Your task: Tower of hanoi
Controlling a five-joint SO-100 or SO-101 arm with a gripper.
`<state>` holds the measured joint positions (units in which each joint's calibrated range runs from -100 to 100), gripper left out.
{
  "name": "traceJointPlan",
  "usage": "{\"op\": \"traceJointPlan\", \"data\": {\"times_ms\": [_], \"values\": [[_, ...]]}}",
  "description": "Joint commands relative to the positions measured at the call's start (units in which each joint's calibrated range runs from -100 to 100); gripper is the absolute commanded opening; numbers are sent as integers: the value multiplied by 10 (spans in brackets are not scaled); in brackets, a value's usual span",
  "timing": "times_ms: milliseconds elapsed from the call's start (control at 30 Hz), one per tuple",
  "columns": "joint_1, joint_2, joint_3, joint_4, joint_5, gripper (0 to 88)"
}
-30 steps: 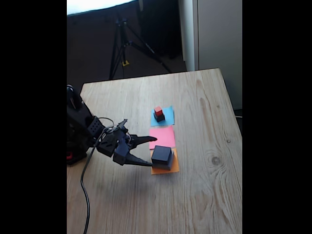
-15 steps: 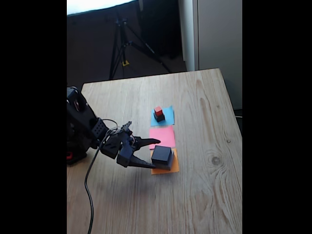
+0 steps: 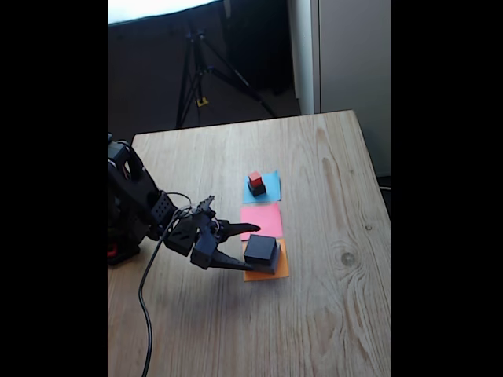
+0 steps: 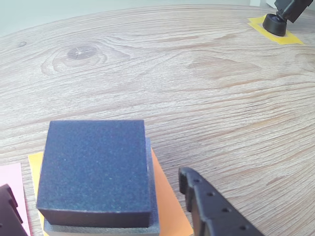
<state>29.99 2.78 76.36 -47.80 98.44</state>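
Since a second ago the arm has reached forward across the bench (image 3: 314,314), so the end effector (image 3: 250,247) now sits closer to the orange paper square (image 3: 280,272); the blocks have not shifted. Its jaws are spread wide and pinch nothing — in the fixed view one finger points at the edge of the pink paper square (image 3: 266,219), the other lies low along the near-left edge of the orange one, just beside the dark stack. That stack is two blocks; the wrist view shows a dark blue-black block (image 4: 96,169) resting on a slightly wider grey block (image 4: 152,196), of which only a thin rim peeks out at the right and bottom; both sit on the orange paper (image 4: 167,206). The right finger (image 4: 211,206) rises from the bottom edge of the wrist view, apart from the stack; the left fingertip (image 4: 10,209) shows at the lower-left corner over the pink paper (image 4: 12,179).

Farther along the row in the fixed view, the red cube (image 3: 255,178) stands on a small black block (image 3: 257,189), and that pair sits on the blue paper square (image 3: 271,188), well apart from the end effector; a black cable (image 3: 145,306) trails from the arm toward the near edge of the bench.
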Motion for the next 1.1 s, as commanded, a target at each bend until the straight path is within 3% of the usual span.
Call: {"op": "traceJointPlan", "data": {"times_ms": [0, 700, 1067], "values": [[-11, -2, -16, -13, 9, 396], [-27, 7, -23, -15, 16, 369], [-27, 6, -17, -15, 16, 265]]}}
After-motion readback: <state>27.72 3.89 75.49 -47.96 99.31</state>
